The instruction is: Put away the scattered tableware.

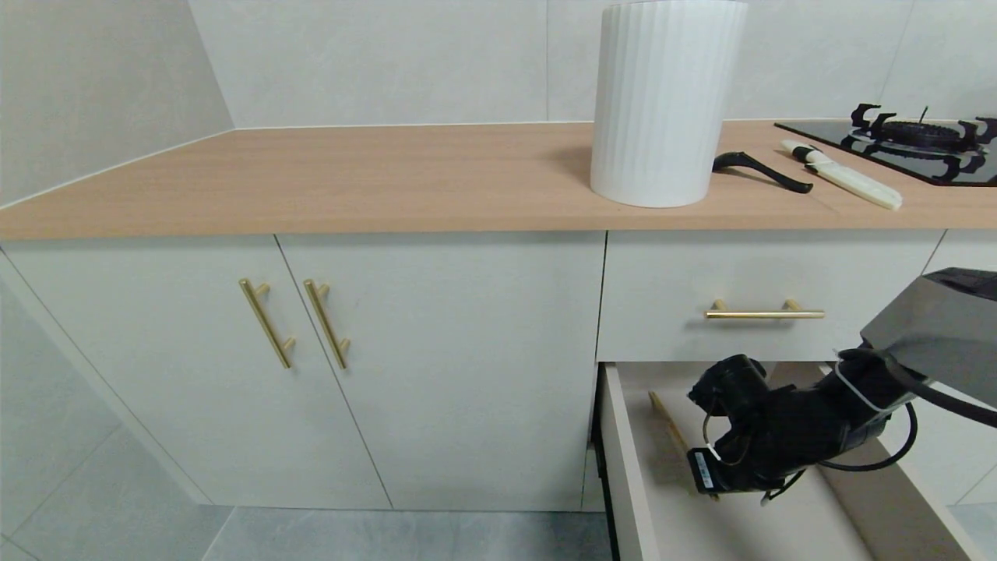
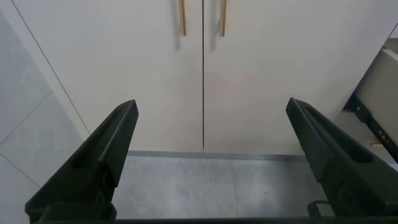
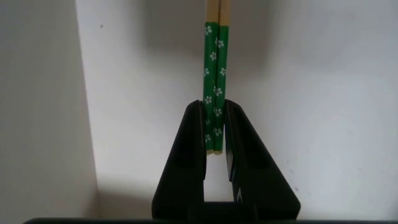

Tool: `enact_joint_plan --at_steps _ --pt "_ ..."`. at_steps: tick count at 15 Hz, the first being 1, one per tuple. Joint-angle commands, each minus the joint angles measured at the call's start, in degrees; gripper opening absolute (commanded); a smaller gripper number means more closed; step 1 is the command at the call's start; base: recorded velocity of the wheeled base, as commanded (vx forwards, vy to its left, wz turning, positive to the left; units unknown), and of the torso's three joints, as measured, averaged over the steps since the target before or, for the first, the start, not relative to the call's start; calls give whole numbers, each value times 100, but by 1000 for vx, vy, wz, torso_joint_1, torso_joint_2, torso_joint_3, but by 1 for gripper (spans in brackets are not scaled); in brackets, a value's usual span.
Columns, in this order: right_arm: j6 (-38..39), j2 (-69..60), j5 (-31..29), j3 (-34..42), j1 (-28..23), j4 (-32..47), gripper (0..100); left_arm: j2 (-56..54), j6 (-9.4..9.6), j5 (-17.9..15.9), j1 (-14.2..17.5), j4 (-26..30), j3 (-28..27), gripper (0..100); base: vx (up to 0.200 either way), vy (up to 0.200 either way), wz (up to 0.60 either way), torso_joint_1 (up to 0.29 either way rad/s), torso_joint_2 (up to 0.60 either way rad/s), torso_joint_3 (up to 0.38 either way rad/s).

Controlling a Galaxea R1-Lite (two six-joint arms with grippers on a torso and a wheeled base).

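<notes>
With the right claw (image 3: pixel 215 112) clamped on the end of the green flowered chopsticks (image 3: pixel 215 43) inside the open drawer (image 1: pixel 623 460), the pair was best lowered level onto the drawer floor — parallel to its side wall — before the jaws released.

No legible text or numbers

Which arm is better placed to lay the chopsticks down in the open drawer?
Right. The right gripper is shut on the chopsticks and sits inside the open drawer. The left gripper is open and empty, facing the cabinet doors.
</notes>
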Motion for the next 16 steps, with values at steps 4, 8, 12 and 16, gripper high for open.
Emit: enact_joint_plan --at_steps 4,8,12,16 --pt "69 685 -410 25 100 -401 0 0 -1 3 2 -1 0 100 0 0 0 0 0 0" --pt "69 703 -428 17 109 -437 0 0 -1 3 2 -1 0 100 0 0 0 0 0 0" --pt "104 685 -428 17 109 -437 0 0 -1 3 2 -1 0 100 0 0 0 0 0 0" --pt "104 677 -428 17 100 -437 100 0 -1 3 2 -1 0 100 0 0 0 0 0 0"
